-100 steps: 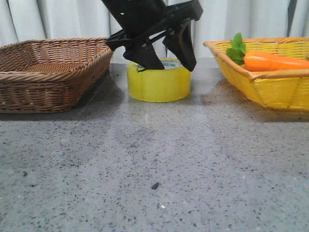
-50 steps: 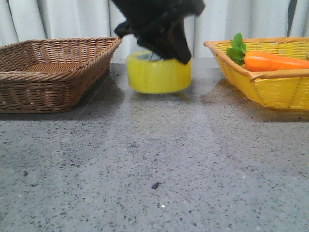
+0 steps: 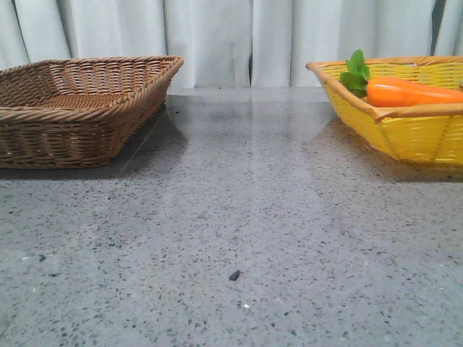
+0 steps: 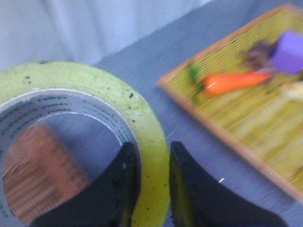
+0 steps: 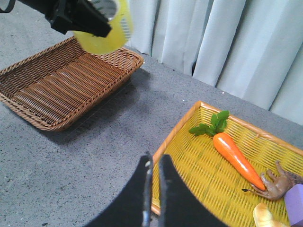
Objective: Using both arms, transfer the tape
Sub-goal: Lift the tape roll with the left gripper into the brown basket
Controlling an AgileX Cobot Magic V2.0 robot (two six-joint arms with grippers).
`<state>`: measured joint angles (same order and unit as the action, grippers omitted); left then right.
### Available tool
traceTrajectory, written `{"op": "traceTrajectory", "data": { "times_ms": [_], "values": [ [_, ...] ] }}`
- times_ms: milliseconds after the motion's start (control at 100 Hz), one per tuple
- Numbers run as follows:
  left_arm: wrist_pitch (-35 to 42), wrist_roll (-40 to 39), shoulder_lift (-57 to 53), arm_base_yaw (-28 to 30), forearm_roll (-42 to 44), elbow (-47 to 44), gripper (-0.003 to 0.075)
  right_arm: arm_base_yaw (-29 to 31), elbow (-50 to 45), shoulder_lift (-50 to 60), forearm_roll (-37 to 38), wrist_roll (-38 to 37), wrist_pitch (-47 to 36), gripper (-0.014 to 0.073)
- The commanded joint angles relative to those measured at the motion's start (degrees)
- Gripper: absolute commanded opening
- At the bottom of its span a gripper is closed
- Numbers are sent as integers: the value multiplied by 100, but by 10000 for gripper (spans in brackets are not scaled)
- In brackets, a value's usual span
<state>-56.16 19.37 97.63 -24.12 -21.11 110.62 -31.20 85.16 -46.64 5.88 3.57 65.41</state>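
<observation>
The left gripper [image 4: 152,182] is clamped on the tape [image 4: 142,118] wall, one finger inside the core, lifted above the brown basket [image 5: 66,82]. The right gripper [image 5: 154,189] is closed, empty.

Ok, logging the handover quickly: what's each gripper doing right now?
Left gripper: shut on the tape, one finger inside the core and one outside, lifted off the table.
Right gripper: fingers nearly together, holding nothing.
</observation>
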Motion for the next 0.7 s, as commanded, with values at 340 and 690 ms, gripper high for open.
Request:
{"op": "traceTrajectory", "data": {
  "times_ms": [340,690],
  "values": [
    [309,-56,-243,1289,-433,-1610,287,0,-446,-5,-368,40,-581,-66],
    [482,-206,-735,1211,-679,-1671,482,0,-585,196,-637,40,-819,-66]
  ]
}}
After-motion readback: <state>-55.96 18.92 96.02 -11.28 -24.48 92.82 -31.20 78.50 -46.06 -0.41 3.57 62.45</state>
